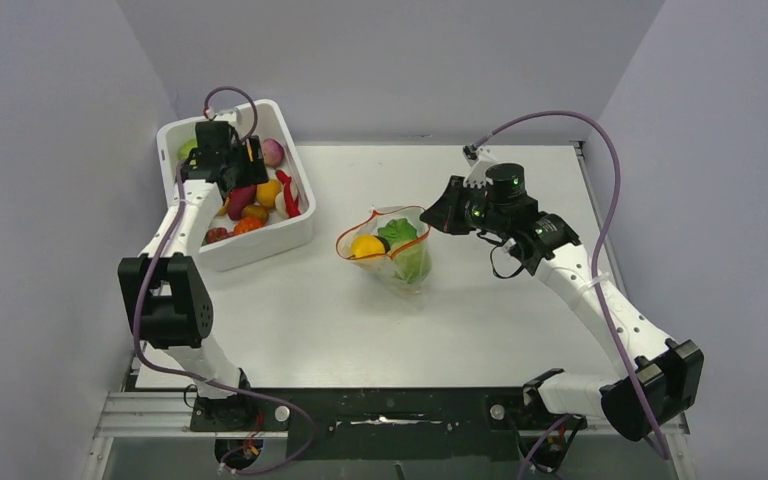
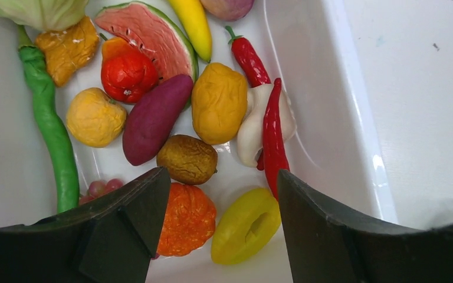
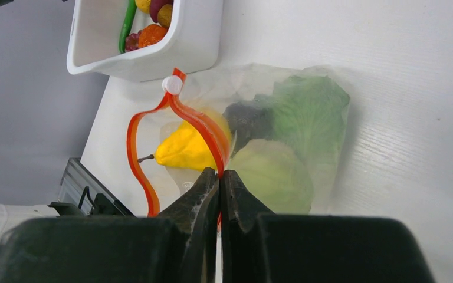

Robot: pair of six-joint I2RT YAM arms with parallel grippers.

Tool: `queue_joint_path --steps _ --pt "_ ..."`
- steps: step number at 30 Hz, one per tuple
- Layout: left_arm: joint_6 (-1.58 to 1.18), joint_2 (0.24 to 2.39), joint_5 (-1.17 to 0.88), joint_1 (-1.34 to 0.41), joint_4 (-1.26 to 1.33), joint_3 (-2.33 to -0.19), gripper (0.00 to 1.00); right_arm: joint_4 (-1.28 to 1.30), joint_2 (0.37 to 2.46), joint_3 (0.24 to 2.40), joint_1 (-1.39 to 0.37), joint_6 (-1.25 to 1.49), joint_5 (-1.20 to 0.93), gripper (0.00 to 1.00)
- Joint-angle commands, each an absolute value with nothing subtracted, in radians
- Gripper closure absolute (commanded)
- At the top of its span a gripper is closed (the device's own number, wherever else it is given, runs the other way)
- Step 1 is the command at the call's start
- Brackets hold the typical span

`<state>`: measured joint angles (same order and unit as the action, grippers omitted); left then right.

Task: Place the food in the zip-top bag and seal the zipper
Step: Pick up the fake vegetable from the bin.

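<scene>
**Step in hand.** Loading is under way; sealing has not begun. The zip-top bag (image 1: pixel 397 252) lies at the centre of the worktop (image 1: pixel 360 330), mouth turned to the upper left of the overhead view. Through the clear plastic a yellow fruit (image 3: pixel 186 150), green lettuce (image 3: pixel 309 115) and a dark piece between them are visible.

**Right end effector** (image 3: pixel 219 177). The jaws are pressed together and pinch the zipper (image 3: pixel 180 109) on the nearer lip of the mouth. This holds the red-orange strip up in an open loop. The white slider (image 3: pixel 172 85) sits at the far end of the strip, towards the tub.

**Left end effector** (image 2: pixel 221 183). The jaws are spread and hold nothing. It hangs over the white tub (image 1: pixel 260 248) in the upper left of the overhead view. More food lies crowded there. Between the fingers, in the wrist view, are a brown wrinkled piece (image 2: pixel 187 158), an orange ridged piece (image 2: pixel 186 219) and a yellow piece (image 2: pixel 245 227). A red chilli (image 2: pixel 273 135) lies just beside the fingertip on the right of that view.

**Assessment of the next move.**
- The fingers must descend around one piece only; the pieces touch, so a neighbour may be caught.
- Once gripped, the piece must clear the tub wall.
- It then crosses to the bag and is released inside the loop.
- The mouth looks narrow, so the pinch should hold until loading ends.
- Only then can the slider be run along the strip.
</scene>
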<state>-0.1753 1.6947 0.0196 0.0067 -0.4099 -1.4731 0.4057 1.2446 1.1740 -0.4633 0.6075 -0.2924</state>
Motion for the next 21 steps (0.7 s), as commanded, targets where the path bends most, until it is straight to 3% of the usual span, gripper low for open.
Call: queue_joint_path --steps 1,14,21 --pt "-0.157 1.773 -0.022 0.023 -0.386 -1.559 0.33 0.388 1.254 1.254 -0.453 0.581 -0.302 1.00" --pt "-0.047 2.010 -0.001 0.047 -0.380 -1.704 0.36 0.402 1.279 1.280 -0.465 0.611 -0.288 1.00" --pt "-0.015 2.074 -0.120 0.048 -0.354 -1.757 0.37 0.417 1.255 1.289 -0.465 0.602 -0.248 1.00"
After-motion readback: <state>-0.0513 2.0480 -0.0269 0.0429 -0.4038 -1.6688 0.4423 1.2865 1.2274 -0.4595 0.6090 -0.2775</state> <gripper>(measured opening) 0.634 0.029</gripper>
